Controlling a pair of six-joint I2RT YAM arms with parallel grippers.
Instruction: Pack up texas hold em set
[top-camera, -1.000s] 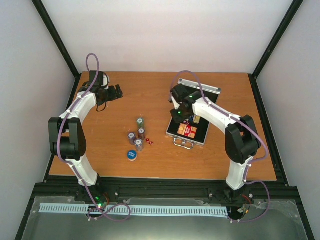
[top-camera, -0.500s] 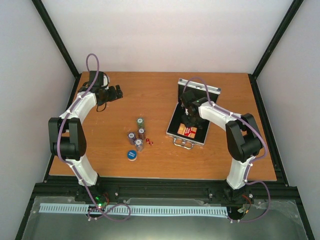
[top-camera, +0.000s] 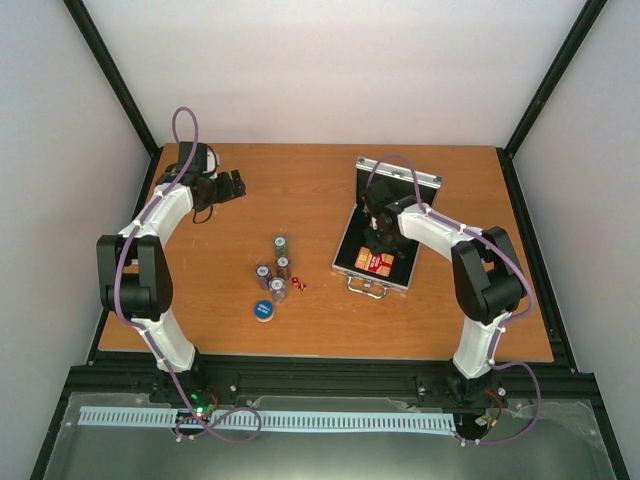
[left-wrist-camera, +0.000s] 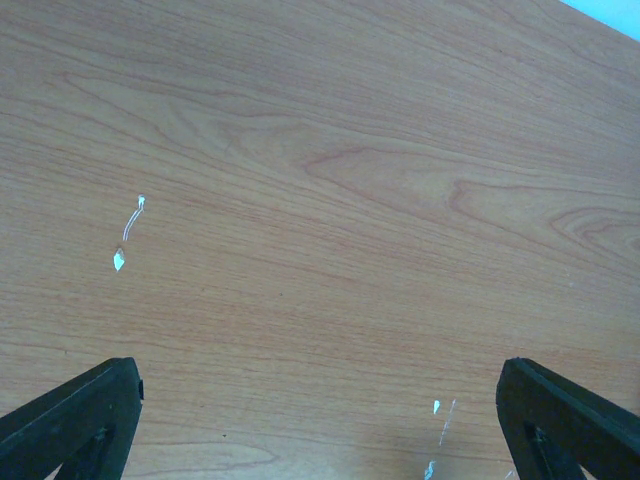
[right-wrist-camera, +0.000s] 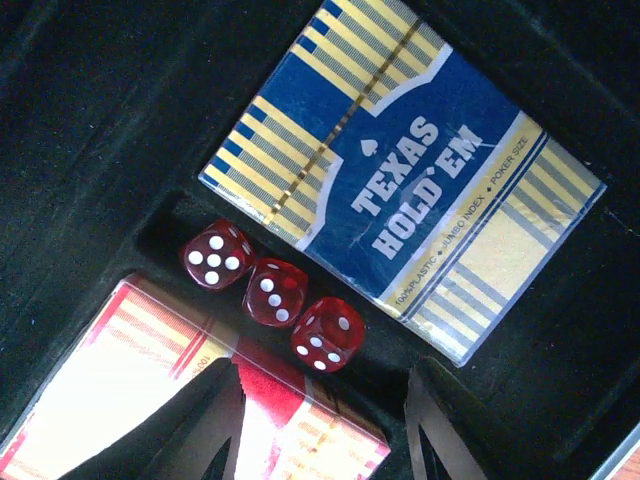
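Observation:
The silver case (top-camera: 352, 265) lies open at the table's right, lid (top-camera: 400, 176) raised. My right gripper (top-camera: 381, 240) hangs open and empty just above its black lining (right-wrist-camera: 90, 120). The right wrist view shows a blue-yellow card box (right-wrist-camera: 400, 170), a red-yellow card box (right-wrist-camera: 150, 400) and three red dice (right-wrist-camera: 272, 293) in a slot between them, with my fingertips (right-wrist-camera: 215, 420) just below the dice. Several chip stacks (top-camera: 276, 268), two red dice (top-camera: 299, 284) and the blue disc (top-camera: 264, 310) sit mid-table. My left gripper (top-camera: 236, 185) is open over bare wood at the far left.
The left wrist view shows only bare wood with small white scratches (left-wrist-camera: 125, 235). The case handle (top-camera: 366, 289) points toward the table's near edge. Black frame posts (top-camera: 105, 70) run up both rear corners.
My right gripper moved from the case's left rear edge down into the open case over the dice slot. The left arm has not moved.

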